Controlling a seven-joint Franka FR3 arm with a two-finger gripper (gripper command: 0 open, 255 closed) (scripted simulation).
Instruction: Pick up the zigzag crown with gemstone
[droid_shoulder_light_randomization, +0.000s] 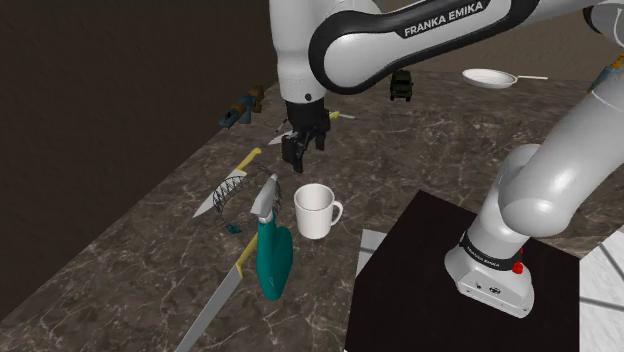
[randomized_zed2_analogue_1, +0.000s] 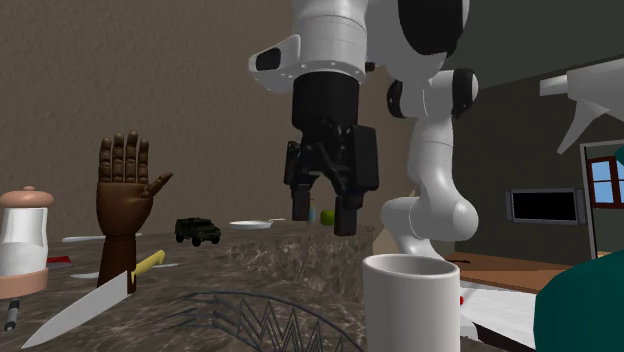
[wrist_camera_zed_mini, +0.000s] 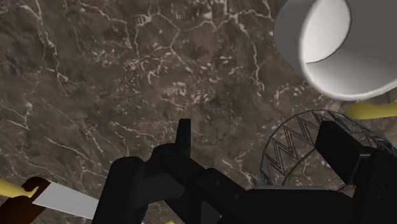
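The zigzag crown (droid_shoulder_light_randomization: 232, 187) is a thin dark wire ring lying on the marble counter (droid_shoulder_light_randomization: 150, 250), between a yellow-handled knife (droid_shoulder_light_randomization: 228, 180) and a teal spray bottle (droid_shoulder_light_randomization: 271, 245). My black gripper (droid_shoulder_light_randomization: 303, 150) hangs open above the counter, up and to the right of the crown in the shoulder view, touching nothing. In the wrist view the crown (wrist_camera_zed_mini: 294, 141) lies beside the right finger, which partly covers it. The second exterior view has the gripper (randomized_zed2_analogue_1: 325, 212) in mid-air with its jaws apart and the crown's wire (randomized_zed2_analogue_1: 255, 318) low in front.
A white mug (droid_shoulder_light_randomization: 318, 210) stands just below the gripper, close to the crown (wrist_camera_zed_mini: 331, 44). A long knife (droid_shoulder_light_randomization: 220, 295) lies near the front edge. Farther back are a toy jeep (droid_shoulder_light_randomization: 401, 87), a white pan (droid_shoulder_light_randomization: 490, 78), a wooden hand (randomized_zed2_analogue_1: 125, 200) and a jar (randomized_zed2_analogue_1: 25, 240).
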